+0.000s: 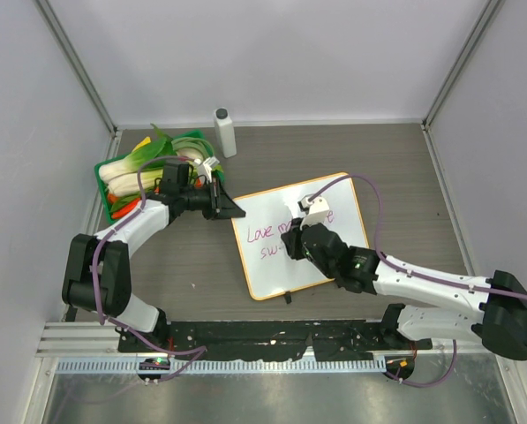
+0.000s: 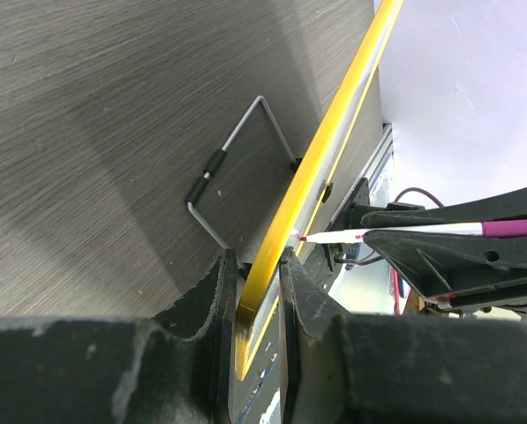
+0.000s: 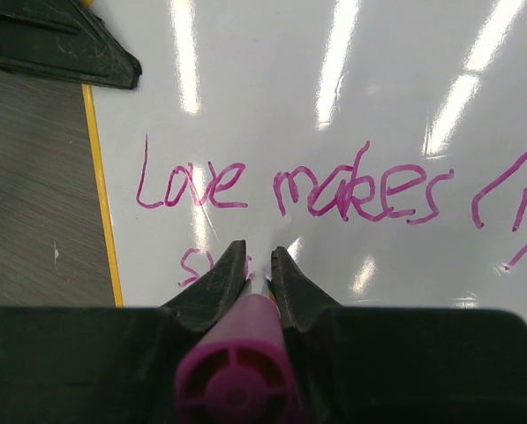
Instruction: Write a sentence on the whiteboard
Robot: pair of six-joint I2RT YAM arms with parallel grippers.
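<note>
The whiteboard (image 1: 285, 272) lies tilted in the middle of the table, its thin orange frame (image 2: 334, 132) seen edge-on in the left wrist view. My left gripper (image 1: 228, 208) (image 2: 256, 265) is shut on the board's top-left corner. The sentence (image 3: 289, 190) reads "Love makes life" in magenta, with "sw" (image 3: 191, 263) begun on a second line. My right gripper (image 1: 295, 244) (image 3: 259, 258) is shut on a magenta marker (image 3: 244, 353), whose tip (image 2: 305, 238) touches the board (image 3: 378, 79) beside the "sw". Its fingers hide the newest strokes.
A green tray (image 1: 195, 139) of vegetables sits at the back left behind the left arm. A white bottle (image 1: 225, 132) stands next to it. A wire stand leg (image 2: 237, 159) juts out from under the board's edge. Grey walls enclose the table.
</note>
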